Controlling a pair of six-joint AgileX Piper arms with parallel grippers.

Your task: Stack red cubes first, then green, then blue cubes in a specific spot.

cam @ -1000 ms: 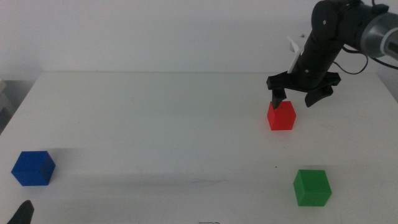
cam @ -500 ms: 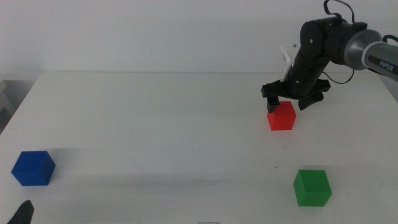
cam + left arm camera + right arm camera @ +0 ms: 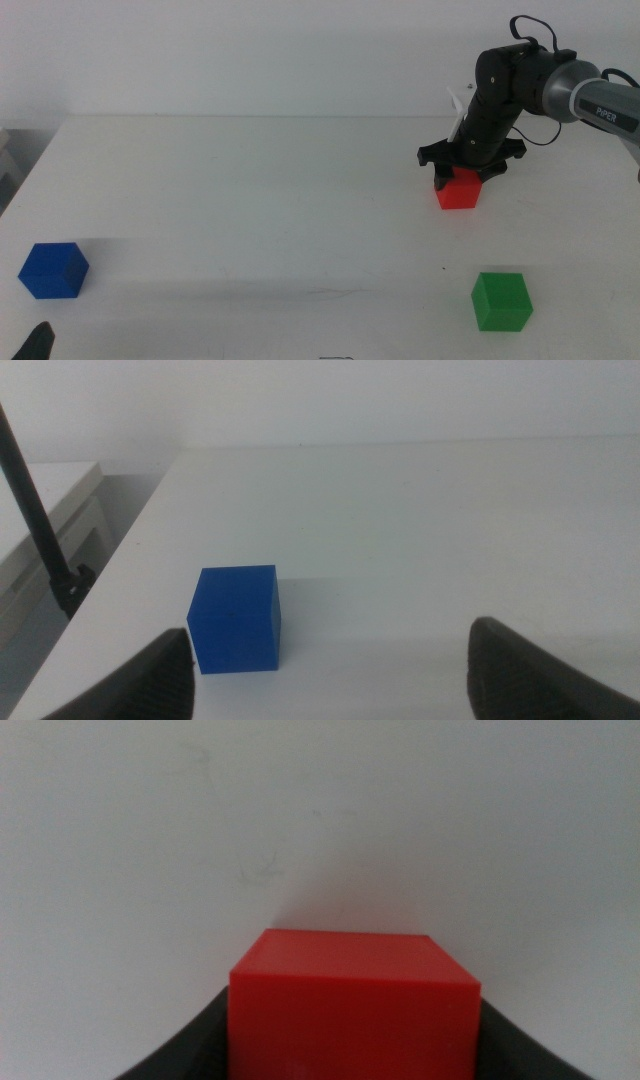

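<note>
The red cube [image 3: 458, 190] sits on the white table at the right rear. My right gripper [image 3: 466, 177] has come down over it and closed on it, with one jaw on each side. In the right wrist view the red cube [image 3: 355, 1010] fills the gap between the dark jaws of the right gripper [image 3: 355, 1065]. The green cube [image 3: 501, 301] lies near the front right, apart from both arms. At the front left rests the blue cube [image 3: 53, 270]. My left gripper [image 3: 38, 342] waits at the bottom left edge, and the left gripper [image 3: 330, 670] stands open with the blue cube [image 3: 236, 618] just ahead of it.
The white table [image 3: 260, 200] ends at a left edge near the blue cube, with a lower grey surface [image 3: 50, 520] and a dark rod [image 3: 35, 520] beyond it. A white wall runs behind the table.
The right gripper has lowered and shifted slightly left, so its jaws now straddle the red cube instead of hovering above it. The cubes and the left arm have not moved.
</note>
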